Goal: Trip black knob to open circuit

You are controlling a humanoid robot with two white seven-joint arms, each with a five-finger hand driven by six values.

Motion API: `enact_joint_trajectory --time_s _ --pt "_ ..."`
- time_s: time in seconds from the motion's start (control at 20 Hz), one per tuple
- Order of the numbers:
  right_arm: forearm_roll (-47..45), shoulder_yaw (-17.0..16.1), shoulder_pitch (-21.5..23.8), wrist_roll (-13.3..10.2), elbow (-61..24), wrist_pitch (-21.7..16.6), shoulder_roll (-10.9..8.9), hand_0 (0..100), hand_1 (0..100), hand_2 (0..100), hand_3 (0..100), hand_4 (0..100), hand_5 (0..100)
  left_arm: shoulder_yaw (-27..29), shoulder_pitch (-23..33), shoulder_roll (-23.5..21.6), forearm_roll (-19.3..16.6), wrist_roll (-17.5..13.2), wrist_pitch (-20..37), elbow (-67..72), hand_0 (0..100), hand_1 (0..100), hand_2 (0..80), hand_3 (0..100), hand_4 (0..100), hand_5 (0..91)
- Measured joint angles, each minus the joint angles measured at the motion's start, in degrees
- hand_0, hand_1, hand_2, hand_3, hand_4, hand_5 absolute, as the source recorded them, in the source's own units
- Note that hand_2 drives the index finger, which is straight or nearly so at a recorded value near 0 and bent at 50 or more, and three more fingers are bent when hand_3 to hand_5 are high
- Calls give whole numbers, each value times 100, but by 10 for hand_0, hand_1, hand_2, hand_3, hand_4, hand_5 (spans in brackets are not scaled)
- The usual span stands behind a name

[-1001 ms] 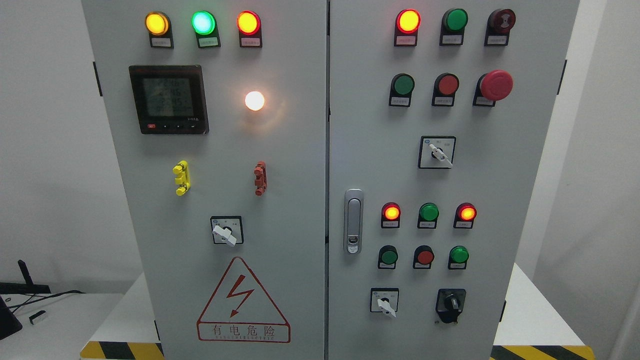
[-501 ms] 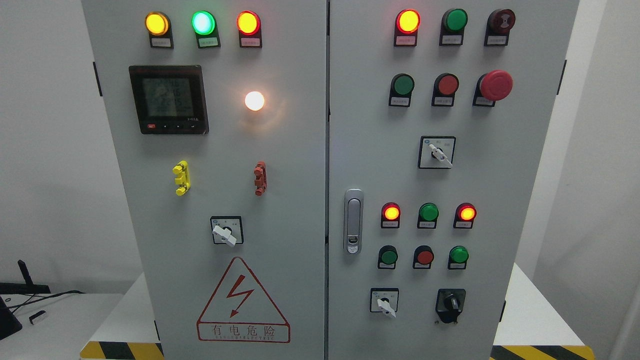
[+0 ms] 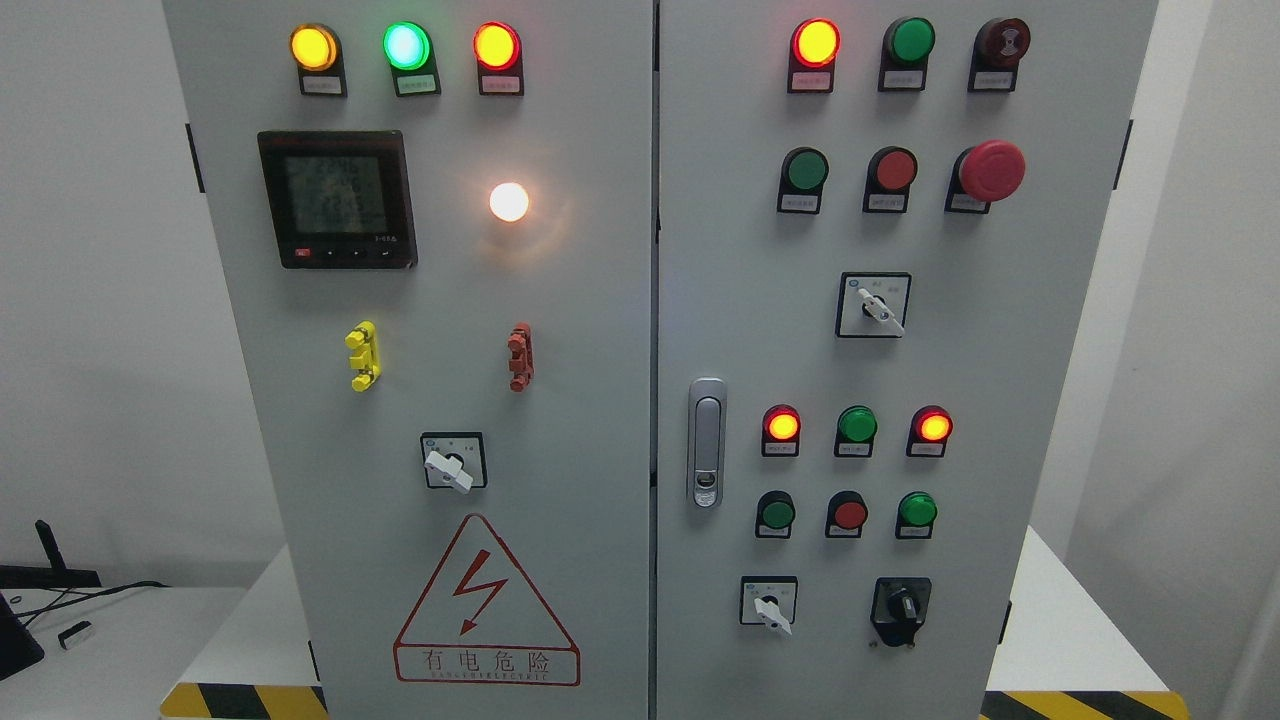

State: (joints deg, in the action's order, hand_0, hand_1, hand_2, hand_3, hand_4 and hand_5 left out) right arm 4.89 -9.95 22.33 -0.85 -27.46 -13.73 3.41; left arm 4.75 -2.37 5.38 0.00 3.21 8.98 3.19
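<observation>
I am seeing one black knob (image 3: 903, 606), three white selector switches (image 3: 448, 466), one red mushroom button (image 3: 991, 170), and one door handle (image 3: 707, 441).

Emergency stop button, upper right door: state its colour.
Red mushroom-head emergency stop button, clearest in the head view.

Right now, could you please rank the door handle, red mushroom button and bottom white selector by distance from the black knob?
1. bottom white selector, just left of the black knob
2. door handle, up-left
3. red mushroom button, upper right
</observation>
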Motion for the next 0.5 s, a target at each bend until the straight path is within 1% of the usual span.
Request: enact_joint_trajectory --time_s 0.05,0.1,0.15,0.2,0.25,0.3,0.35,0.4,0.45,0.5 --pt "1 22 99 -15 -130 -100 4 185 660 0 138 202 74 0 0 0 0 0 0 0 120 389 0 0 0 0" --pt "1 42 195 -34 -266 -201 9 178 669 0 141 204 79 0 0 0 0 0 0 0 120 389 0 0 0 0" --pt "1 61 311 -58 -430 -335 14 155 708 8 190 234 145 0 0 1 0 0 0 1 120 389 0 0 0 0" --pt "-2 77 416 -83 -568 -464 17 140 738 57 251 269 202 0 0 1 0 0 0 0 120 389 0 0 0 0" --pt "-8 92 518 -126 -714 -630 23 139 746 59 257 269 203 0 0 1 0 0 0 0 120 389 0 0 0 0" --pt "-13 108 600 -194 -848 -823 25 129 768 99 332 310 268 0 0 1 0 0 0 0 120 389 0 0 0 0" --pt "-17 121 673 -272 -967 -1040 27 126 778 133 392 375 345 0 0 1 0 0 0 1 120 389 0 0 0 0" --pt "-20 134 748 -386 -1083 -1282 30 124 784 152 427 425 421 0 0 1 0 0 0 1 120 389 0 0 0 0" --pt "-21 145 802 -506 -1184 -1527 32 113 793 191 485 503 531 0 0 1 0 0 0 1 120 389 0 0 0 0" --pt "-23 157 858 -608 -1285 -1796 34 110 793 205 506 540 564 0 0 1 0 0 0 1 120 389 0 0 0 0"
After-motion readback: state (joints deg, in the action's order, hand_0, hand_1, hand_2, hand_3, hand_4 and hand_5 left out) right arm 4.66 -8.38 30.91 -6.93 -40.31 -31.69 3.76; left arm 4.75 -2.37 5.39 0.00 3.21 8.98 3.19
